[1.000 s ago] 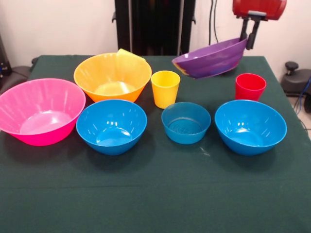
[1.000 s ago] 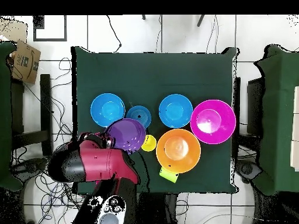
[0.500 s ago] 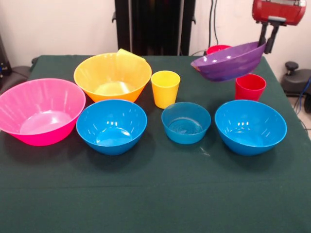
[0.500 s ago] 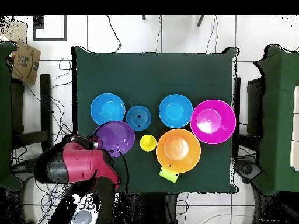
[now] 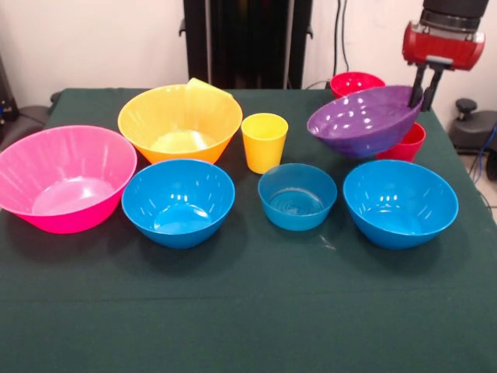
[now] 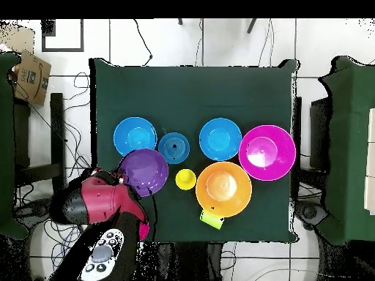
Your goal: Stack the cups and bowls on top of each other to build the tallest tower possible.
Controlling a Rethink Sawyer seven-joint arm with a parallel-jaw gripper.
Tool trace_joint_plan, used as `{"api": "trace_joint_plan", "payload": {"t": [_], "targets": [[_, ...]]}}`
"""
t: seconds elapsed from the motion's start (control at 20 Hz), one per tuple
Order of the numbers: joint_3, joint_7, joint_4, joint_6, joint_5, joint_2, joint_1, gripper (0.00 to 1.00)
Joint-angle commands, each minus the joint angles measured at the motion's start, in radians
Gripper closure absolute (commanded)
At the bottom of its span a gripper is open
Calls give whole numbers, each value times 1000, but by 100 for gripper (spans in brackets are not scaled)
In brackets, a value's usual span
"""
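My gripper (image 5: 424, 93) is shut on the rim of the purple bowl (image 5: 361, 122), which hangs tilted over the red cup (image 5: 409, 144) and hides most of it. Behind it stands the small red bowl (image 5: 356, 81). On the cloth in front are a blue bowl (image 5: 400, 202), the small translucent blue bowl (image 5: 297, 196) and another blue bowl (image 5: 178, 202). The yellow cup (image 5: 264, 141), orange bowl (image 5: 180, 120) and pink bowl (image 5: 66, 177) stand to the left. The lime green cup (image 6: 211, 218) lies beside the orange bowl (image 6: 223, 189). From above, the purple bowl (image 6: 144, 172) sits next to the blue bowl (image 6: 135, 136).
The green-clothed table (image 5: 248, 311) has bare room along its near side in the front view. In the overhead view the red arm (image 6: 95, 205) overhangs the table's lower left corner. A cardboard box (image 6: 29, 73) sits off the table at the left.
The gripper carried the purple bowl rightward in the front view, then lowered it over the red cup. The small red bowl behind came into sight.
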Motion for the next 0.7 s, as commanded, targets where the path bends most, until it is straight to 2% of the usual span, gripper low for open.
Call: {"api": "trace_joint_plan", "payload": {"t": [0.05, 0.7], "targets": [[61, 157, -79, -47, 34, 52, -23, 100], [20, 177, -90, 23, 63, 22, 19, 100]]}}
